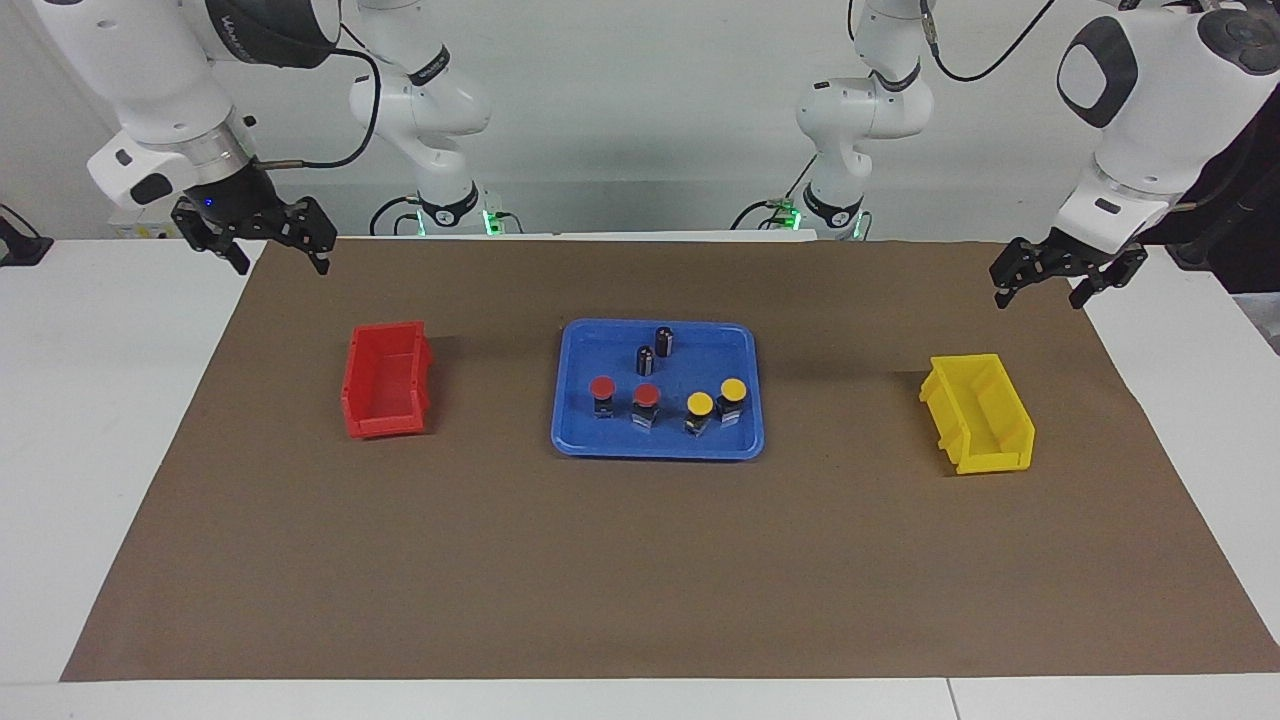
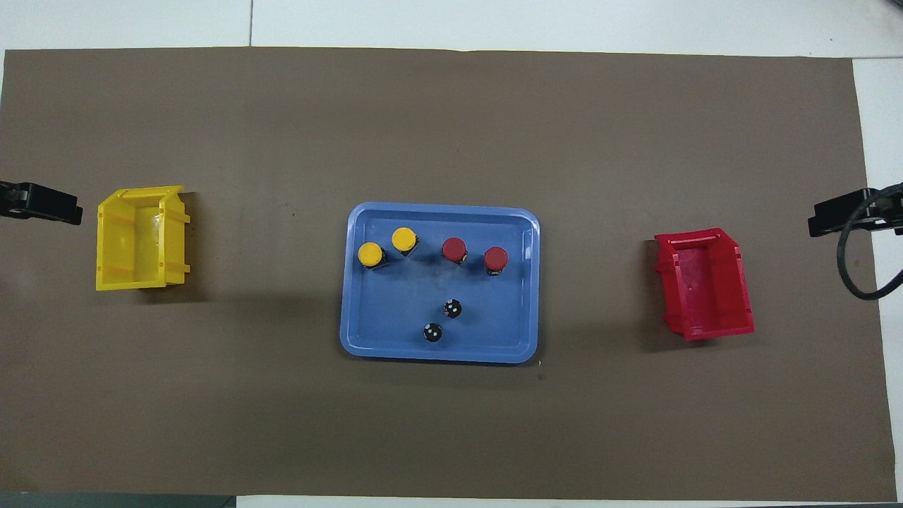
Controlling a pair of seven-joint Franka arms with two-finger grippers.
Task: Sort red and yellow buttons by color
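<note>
Facing view: we see two red buttons and two yellow buttons upright in a row in the blue tray, beside two capless cylinders. Likely light, rigid, slick caps; we'd pinch the blocky bodies. Left tool and right tool hover wide, empty, above the desk's ends

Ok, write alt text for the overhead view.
A blue tray at mid-table holds two yellow buttons and two red buttons in a row, with two dark cylinders nearer the robots. An empty yellow bin and red bin flank it.
</note>
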